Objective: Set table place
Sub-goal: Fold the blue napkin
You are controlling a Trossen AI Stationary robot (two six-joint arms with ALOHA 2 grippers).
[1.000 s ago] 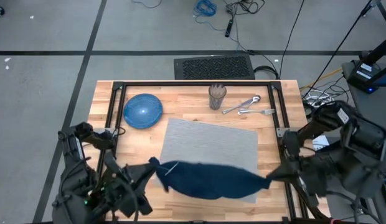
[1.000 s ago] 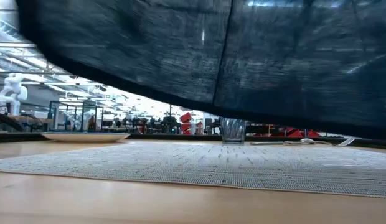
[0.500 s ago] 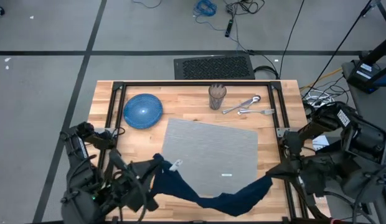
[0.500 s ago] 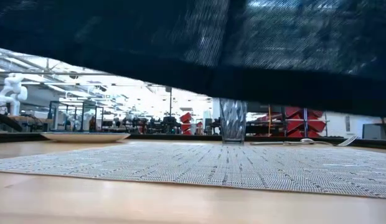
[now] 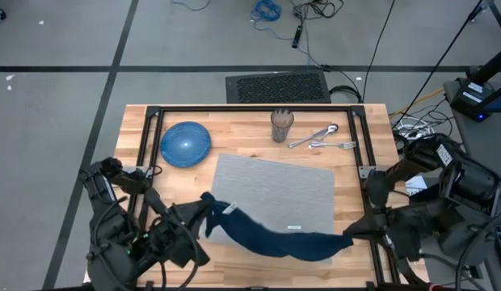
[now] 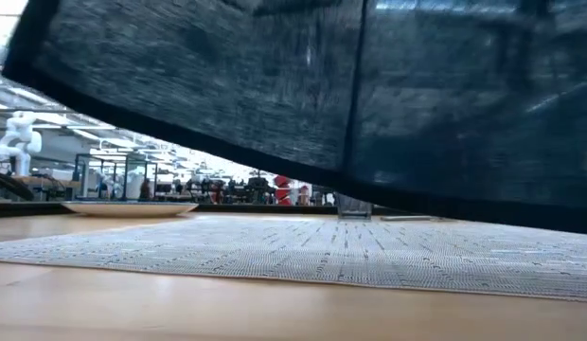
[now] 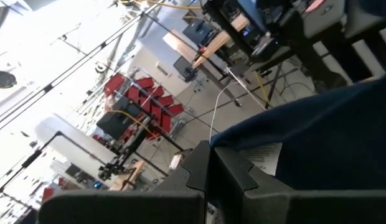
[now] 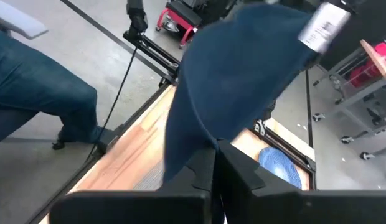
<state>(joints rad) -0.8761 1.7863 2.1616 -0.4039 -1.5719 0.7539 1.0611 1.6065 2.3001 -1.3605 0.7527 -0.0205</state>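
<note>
The butcher-block table (image 5: 250,133) stood on a grey floor, and the grey placemat (image 5: 275,194) already lay flat at its middle, so the base of the setting was down. I held the navy napkin (image 5: 275,238) stretched between my two pincers over the mat's near edge: my left gripper (image 5: 208,212) was clamped on one corner, my right gripper (image 5: 349,236) on the other. The blue plate (image 5: 186,144), the glass (image 5: 282,125) and the cutlery (image 5: 322,137) sat along the far side, off the mat. I judged most of the work was left.
</note>
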